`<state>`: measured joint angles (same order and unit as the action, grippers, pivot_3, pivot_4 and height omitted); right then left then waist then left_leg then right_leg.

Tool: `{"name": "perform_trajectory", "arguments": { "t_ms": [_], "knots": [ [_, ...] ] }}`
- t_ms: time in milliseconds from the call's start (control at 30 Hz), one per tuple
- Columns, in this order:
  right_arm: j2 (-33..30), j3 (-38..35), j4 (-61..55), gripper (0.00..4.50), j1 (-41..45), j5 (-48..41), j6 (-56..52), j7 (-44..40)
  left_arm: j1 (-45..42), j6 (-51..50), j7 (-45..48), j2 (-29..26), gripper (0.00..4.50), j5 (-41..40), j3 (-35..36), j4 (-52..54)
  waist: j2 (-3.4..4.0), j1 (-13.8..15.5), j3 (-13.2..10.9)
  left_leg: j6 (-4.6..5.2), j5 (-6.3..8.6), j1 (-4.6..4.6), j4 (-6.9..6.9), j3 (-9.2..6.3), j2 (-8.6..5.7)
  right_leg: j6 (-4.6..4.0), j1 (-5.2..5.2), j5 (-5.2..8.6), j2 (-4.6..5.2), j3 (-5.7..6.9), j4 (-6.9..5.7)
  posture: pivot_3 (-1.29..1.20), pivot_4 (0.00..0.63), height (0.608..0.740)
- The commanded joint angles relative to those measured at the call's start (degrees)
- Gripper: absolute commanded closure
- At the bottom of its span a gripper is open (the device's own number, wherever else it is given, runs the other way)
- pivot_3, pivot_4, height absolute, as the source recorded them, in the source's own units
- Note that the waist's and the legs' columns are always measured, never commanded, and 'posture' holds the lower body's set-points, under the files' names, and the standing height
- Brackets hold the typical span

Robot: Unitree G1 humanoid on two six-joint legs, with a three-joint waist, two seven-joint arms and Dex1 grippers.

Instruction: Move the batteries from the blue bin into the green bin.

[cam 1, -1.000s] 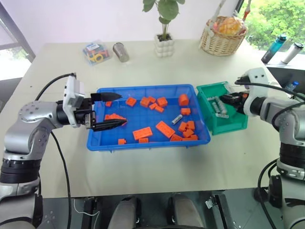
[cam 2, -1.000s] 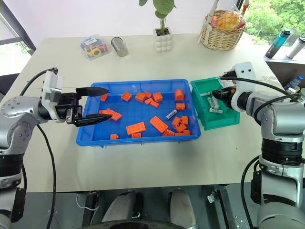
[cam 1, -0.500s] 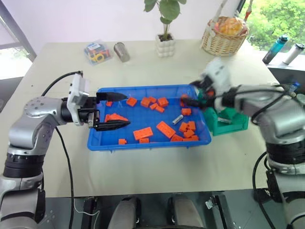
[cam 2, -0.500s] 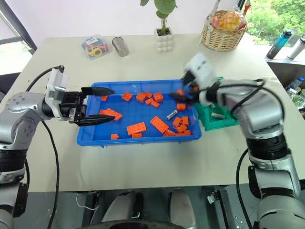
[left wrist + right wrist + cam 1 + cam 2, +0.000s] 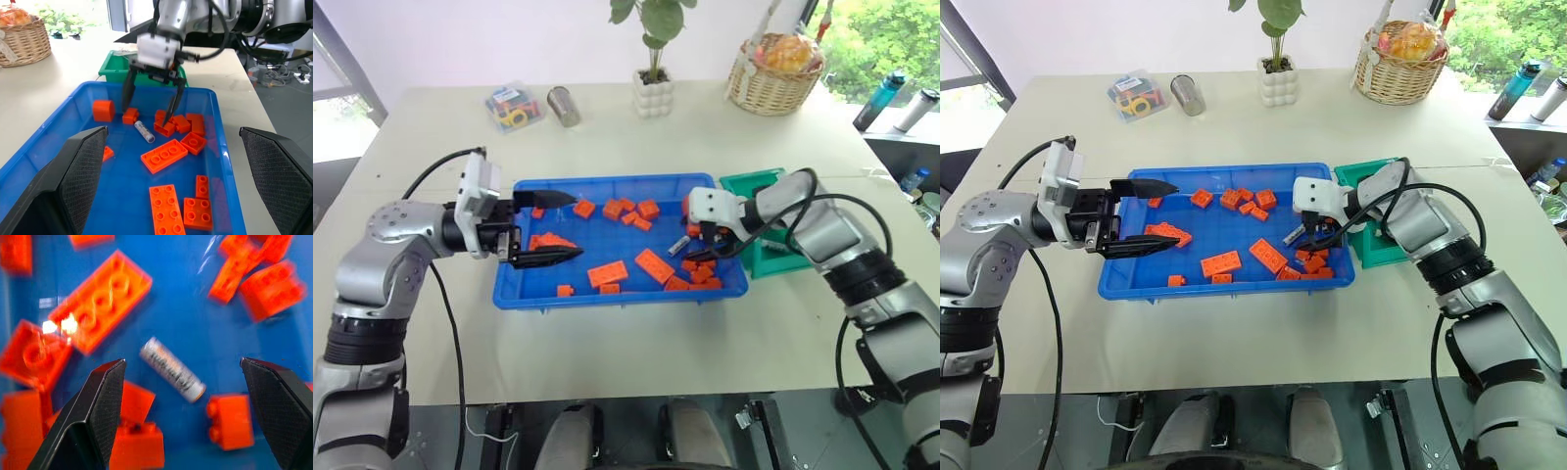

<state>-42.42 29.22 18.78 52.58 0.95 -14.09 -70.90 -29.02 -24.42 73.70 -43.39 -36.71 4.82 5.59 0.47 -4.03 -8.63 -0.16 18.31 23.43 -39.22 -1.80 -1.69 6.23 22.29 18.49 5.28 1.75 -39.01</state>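
Swung across from the green bin [image 5: 766,238] a second ago, the right pincer [image 5: 149,105] now hangs inside the blue bin [image 5: 607,294], near its end beside the green bin, fingers spread wide and empty. One battery [image 5: 172,368] lies flat on the blue floor just below and between those fingers, apart from them, with orange bricks [image 5: 652,264] scattered close around it. The left pincer [image 5: 545,227] has kept its place over the opposite end of the blue bin, pointing level across it, fingers wide apart and holding nothing. The green bin sits on the counter [image 5: 607,137] touching or just beside the blue bin's short end; the right arm covers most of its inside, so the grey shapes there may be more batteries, though that is hard to make out.
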Motion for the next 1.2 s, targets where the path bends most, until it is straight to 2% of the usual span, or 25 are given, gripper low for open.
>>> {"name": "perform_trajectory", "arguments": {
  "t_ms": [33,267,500,600,800,900,1000,1200],
  "knots": [
    [1.55,0.77,5.34,0.66,3.19,4.03,6.76,-1.73,0.25,0.54,-0.39,-0.58,0.00,-0.38,1.60,2.05,0.00,-0.09,0.00,0.00,0.00,0.00,0.00,0.00,0.01,0.00,0.00,0.00,0.00,0.01,0.00,0.00,0.150,0.737],
    [6.16,0.89,16.95,0.66,7.39,9.08,13.71,-2.73,0.75,0.20,-1.40,-0.71,0.00,-0.77,2.31,2.90,0.00,0.16,0.00,0.00,0.00,-0.01,-0.03,-0.06,0.03,0.00,-0.04,0.00,-0.01,0.05,0.00,0.00,0.150,0.737],
    [8.48,1.49,22.75,0.66,9.84,12.65,19.77,-4.69,0.43,0.13,-2.27,-0.69,0.00,-1.12,2.90,2.73,0.00,0.16,0.00,-0.01,0.00,-0.01,-0.03,-0.12,-0.01,0.00,-0.08,0.00,0.01,0.06,0.00,0.00,0.150,0.737],
    [10.58,0.90,25.60,1.47,11.77,13.29,19.82,-4.76,0.07,0.55,-2.56,-0.33,0.00,-0.80,2.81,2.32,0.00,0.06,0.00,-0.01,0.00,-0.01,-0.02,-0.13,-0.01,0.00,-0.08,0.00,0.01,0.07,0.00,0.00,0.150,0.737],
    [11.44,-1.70,27.18,4.40,11.86,12.60,17.77,-5.61,0.25,0.61,-2.85,-0.17,0.00,-0.93,2.62,2.48,0.00,-0.02,0.00,-0.01,-0.01,-0.01,-0.04,-0.12,-0.01,0.00,-0.05,0.00,0.01,0.09,-0.01,0.00,0.150,0.737],
    [11.11,-6.82,21.27,4.47,9.80,7.90,10.03,-5.63,0.37,0.61,-2.85,-0.14,0.00,-0.88,2.54,2.40,0.00,0.10,0.00,-0.01,-0.01,-0.01,-0.04,-0.13,-0.01,0.00,-0.07,0.00,0.01,0.09,-0.01,0.00,0.150,0.737],
    [10.22,-14.78,9.12,4.47,6.63,2.10,-3.58,-2.33,0.69,0.45,-3.01,-0.37,0.00,-0.83,2.84,2.16,0.01,0.03,0.00,-0.01,-0.01,0.00,-0.05,-0.13,-0.01,0.00,-0.04,0.00,0.03,0.09,-0.03,0.00,0.150,0.737],
    [4.43,-34.35,-15.13,4.47,-1.46,-4.00,-30.82,11.96,2.97,0.73,-3.53,-1.57,0.00,-0.07,4.49,0.82,0.01,0.60,-0.01,-0.01,-0.01,0.00,-0.01,-0.12,-0.04,0.00,-0.02,0.00,0.09,0.09,-0.12,0.00,0.150,0.737]
  ]
}}
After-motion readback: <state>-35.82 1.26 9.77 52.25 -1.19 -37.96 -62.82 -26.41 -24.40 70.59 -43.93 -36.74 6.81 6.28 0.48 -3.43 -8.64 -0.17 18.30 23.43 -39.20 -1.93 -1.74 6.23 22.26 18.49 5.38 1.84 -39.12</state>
